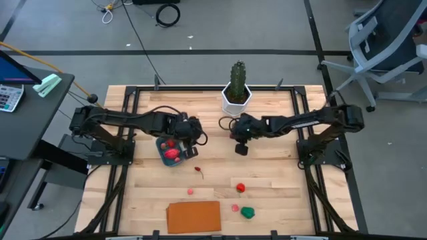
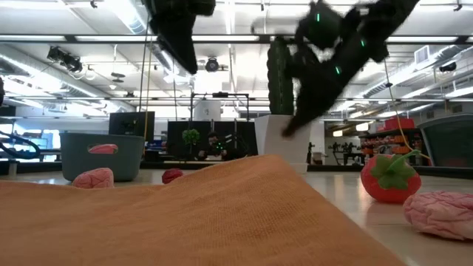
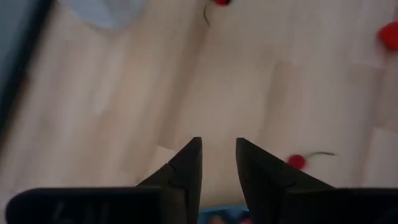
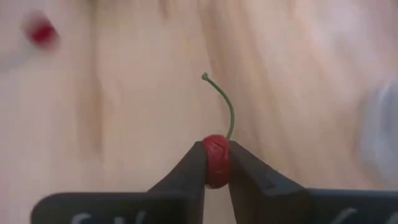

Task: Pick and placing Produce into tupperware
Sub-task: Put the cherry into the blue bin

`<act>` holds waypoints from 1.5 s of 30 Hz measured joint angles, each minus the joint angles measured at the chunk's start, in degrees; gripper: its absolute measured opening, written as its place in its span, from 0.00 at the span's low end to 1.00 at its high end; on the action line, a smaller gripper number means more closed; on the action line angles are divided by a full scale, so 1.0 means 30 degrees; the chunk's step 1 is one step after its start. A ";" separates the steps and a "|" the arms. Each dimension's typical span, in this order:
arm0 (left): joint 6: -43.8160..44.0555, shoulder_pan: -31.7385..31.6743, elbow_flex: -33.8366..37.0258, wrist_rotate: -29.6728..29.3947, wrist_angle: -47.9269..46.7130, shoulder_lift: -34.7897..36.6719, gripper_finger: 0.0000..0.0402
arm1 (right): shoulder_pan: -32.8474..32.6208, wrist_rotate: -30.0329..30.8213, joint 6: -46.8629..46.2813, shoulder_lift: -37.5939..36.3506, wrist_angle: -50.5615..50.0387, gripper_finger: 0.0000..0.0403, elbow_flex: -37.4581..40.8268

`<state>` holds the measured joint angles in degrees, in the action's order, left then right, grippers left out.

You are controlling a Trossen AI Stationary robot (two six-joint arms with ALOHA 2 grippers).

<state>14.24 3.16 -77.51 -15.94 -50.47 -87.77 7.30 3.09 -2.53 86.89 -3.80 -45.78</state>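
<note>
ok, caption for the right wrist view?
Right hand pinching a red cherry, green stem up, above the wooden table.

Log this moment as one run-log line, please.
right gripper: shut on cherry, above table centre | left gripper: slightly open, empty, over tupperware | tupperware: holds red and pink produce | strawberry, green piece: on table

You are looking at a robotics lab or workshop. A wooden table [image 1: 267,173] on a dark metal frame stands on a grey concrete floor [image 1: 220,27] with loose cables [image 1: 167,12]. Beside it is an office chair [image 1: 387,47]. Beyond are ceiling strip lights [image 2: 74,52], exposed ducting and monitors [image 2: 133,122].
</note>
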 joint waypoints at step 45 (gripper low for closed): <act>-0.4459 -0.2699 -1.1753 -0.4324 -0.6975 -0.0153 0.10 | -0.3143 -0.3294 0.5841 1.5285 -0.2326 0.42 -1.9976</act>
<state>0.86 -4.94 -112.77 -28.91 -71.40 -88.23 -2.13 -6.79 14.99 132.75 -10.78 -105.71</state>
